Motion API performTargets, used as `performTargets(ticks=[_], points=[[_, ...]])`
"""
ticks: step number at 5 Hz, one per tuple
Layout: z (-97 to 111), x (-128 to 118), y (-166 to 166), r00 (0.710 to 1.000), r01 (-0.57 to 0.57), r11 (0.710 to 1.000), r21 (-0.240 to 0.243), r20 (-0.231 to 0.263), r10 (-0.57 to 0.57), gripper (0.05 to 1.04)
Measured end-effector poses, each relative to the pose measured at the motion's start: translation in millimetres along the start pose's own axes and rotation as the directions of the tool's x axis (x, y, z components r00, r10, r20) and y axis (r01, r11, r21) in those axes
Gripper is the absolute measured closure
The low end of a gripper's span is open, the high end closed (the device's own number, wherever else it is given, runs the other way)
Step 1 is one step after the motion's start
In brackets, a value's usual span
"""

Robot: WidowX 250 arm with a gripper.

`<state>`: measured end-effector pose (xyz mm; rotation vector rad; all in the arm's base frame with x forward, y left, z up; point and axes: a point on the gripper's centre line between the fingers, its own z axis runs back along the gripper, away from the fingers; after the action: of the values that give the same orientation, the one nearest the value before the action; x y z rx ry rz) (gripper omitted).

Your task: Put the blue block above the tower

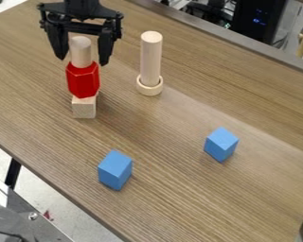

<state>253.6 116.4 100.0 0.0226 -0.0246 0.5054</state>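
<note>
Altogether two blue blocks [115,170], one three-piece tower [83,80], and one pincer [83,61], jaws well apart.

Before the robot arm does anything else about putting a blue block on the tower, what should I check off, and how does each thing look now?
1. Gripper open: ok, its fingers stand apart on either side of the pale wooden cylinder.
2. Fingers not touching the cylinder: cannot tell on the left side of the picture.
3. Tower standing: ok, the cylinder is on the red hexagonal block, over the pale wooden cube.
4. Gripper at a blue block: not ok, both blue blocks sit away from it on the brown wooden table.
5. Which blue block to use: cannot tell, as there are two.
</note>
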Motion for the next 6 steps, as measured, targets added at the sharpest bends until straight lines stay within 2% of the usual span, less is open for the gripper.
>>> performTargets(ticks=[1, 2, 4, 5, 6], points=[[-5.2, -2.3, -1.0, 1.0, 0.001, 1.0, -0.002, -0.022, -0.001, 0.083], [14.3, -7.8, -0.1, 1.0, -0.005, 0.998, -0.055, -0.01, 0.004, 0.083], [63.9, -8.9, 11.2, 0.995, -0.031, 0.991, -0.131, 0.089, 0.043, 0.083], [78.8, -19.2, 3.9, 0.994, 0.034, 0.987, -0.154, 0.105, -0.018, 0.083], [77.0, -39.1, -20.1, 0.98, 0.188, 0.971, -0.145, 0.088, -0.176, 0.083]])
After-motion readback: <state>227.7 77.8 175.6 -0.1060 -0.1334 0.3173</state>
